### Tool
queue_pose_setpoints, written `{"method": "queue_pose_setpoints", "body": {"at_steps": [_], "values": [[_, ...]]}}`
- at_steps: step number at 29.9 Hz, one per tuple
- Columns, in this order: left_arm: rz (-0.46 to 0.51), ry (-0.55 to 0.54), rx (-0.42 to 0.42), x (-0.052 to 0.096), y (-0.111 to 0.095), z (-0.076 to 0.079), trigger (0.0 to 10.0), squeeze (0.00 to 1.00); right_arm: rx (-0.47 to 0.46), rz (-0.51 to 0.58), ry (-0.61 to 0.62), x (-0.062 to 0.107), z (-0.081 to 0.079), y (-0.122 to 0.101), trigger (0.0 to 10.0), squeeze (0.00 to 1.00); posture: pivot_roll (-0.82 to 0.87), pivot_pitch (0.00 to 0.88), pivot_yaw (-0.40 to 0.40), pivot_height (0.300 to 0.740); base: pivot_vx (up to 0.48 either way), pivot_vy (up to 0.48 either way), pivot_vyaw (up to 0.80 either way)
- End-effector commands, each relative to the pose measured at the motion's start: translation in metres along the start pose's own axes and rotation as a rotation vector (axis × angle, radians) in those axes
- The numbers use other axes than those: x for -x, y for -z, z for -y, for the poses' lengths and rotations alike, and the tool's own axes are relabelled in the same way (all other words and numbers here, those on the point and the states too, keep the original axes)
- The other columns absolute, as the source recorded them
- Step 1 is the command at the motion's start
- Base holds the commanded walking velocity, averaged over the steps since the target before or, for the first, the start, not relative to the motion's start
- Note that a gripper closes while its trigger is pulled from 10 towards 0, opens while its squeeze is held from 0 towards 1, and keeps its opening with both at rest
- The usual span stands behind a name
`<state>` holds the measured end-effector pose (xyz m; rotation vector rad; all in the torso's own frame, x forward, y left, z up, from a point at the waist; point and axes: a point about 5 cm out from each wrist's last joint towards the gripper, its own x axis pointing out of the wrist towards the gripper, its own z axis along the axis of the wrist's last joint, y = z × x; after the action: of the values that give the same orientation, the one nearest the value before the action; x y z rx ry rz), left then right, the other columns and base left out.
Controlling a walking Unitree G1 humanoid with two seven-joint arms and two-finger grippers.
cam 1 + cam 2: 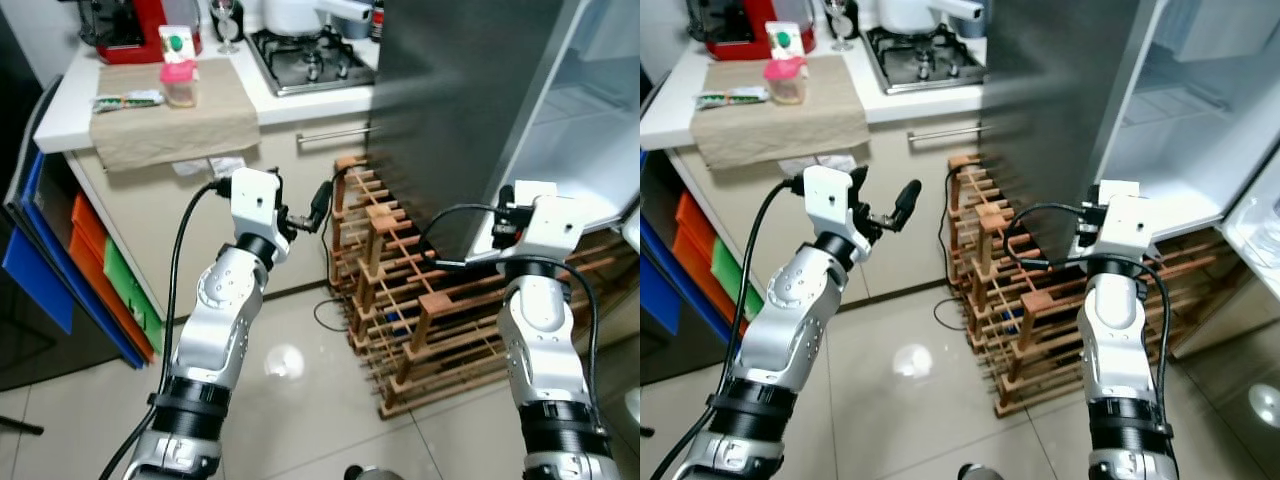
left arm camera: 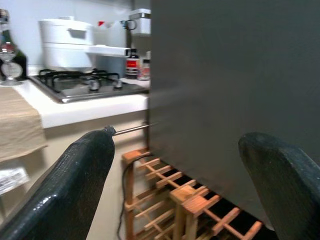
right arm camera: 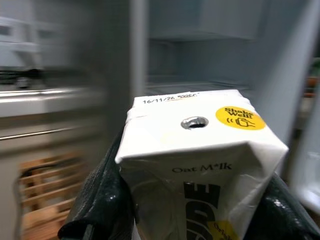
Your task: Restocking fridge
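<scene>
Between the two black fingers of the right gripper [image 3: 197, 200] sits the oat milk carton [image 3: 200, 150], held upright with its long axis vertical; its top face, printed with a date and a yellow "Shake Well" mark, faces the wrist camera. The fingers [image 3: 100, 195] press against both side panels, so the right gripper is closed on the carton.

Ahead of the carton, in line with the gripper's pointing direction, lies the open fridge [image 1: 590, 150]. Its white interior shelf [image 1: 1170, 175] is visible past the dark fridge side wall, which stands between the two arms. The right arm is the nearer of the two to the fridge opening; the carton lies low and short of the shelf, apart from it. Judged from this layout, the coming move requires lifting and advancing the carton forward and toward the robot's right, keeping clear of the side wall's edge.

The left gripper [image 1: 305, 215] is raised to the left of the side wall, its fingers [image 2: 75, 180] spread wide and holding nothing. Below both arms, a wooden wine rack [image 1: 400, 300] stands on the tiled floor against the fridge. Further left, the kitchen counter [image 1: 70, 110] carries a beige cloth [image 1: 170, 115], a pink-lidded container [image 1: 180, 82] and a gas hob [image 1: 305, 58].
</scene>
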<state>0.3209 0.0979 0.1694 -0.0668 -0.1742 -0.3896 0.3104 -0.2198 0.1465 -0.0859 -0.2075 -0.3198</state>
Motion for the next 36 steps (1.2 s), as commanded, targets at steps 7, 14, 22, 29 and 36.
{"method": "queue_pose_setpoints", "body": {"at_steps": [7, 14, 22, 29, 36], "values": [[0.036, 0.059, 0.049, -0.005, -0.006, 0.01, 10.0, 0.0, 0.004, 0.02, 0.061, -0.011, 0.005, -0.006, 10.0, 0.28, -0.1, 0.0, 0.016, 0.74, 0.0, 0.0, -0.75], [0.041, 0.08, 0.043, -0.008, -0.006, 0.015, 10.0, 0.0, 0.021, 0.019, 0.078, -0.012, 0.011, -0.006, 10.0, 0.28, -0.1, 0.0, 0.015, 0.74, 0.192, -0.32, -0.74], [0.043, 0.044, 0.053, -0.008, -0.007, 0.009, 10.0, 0.0, 0.018, 0.025, 0.073, -0.012, 0.008, -0.005, 10.0, 0.25, -0.1, 0.0, 0.021, 0.74, 0.216, -0.241, -0.28], [0.038, 0.036, 0.059, -0.007, -0.005, 0.006, 10.0, 0.0, 0.059, 0.038, 0.135, -0.013, 0.021, -0.007, 10.0, 0.26, -0.1, 0.0, 0.015, 0.74, 0.0, 0.0, 0.0], [0.032, 0.041, 0.058, -0.006, -0.004, 0.007, 10.0, 0.0, 0.179, -0.028, 0.299, -0.011, 0.057, 0.005, 10.0, 0.27, -0.1, 0.0, 0.017, 0.74, 0.0, 0.0, 0.0]]}}
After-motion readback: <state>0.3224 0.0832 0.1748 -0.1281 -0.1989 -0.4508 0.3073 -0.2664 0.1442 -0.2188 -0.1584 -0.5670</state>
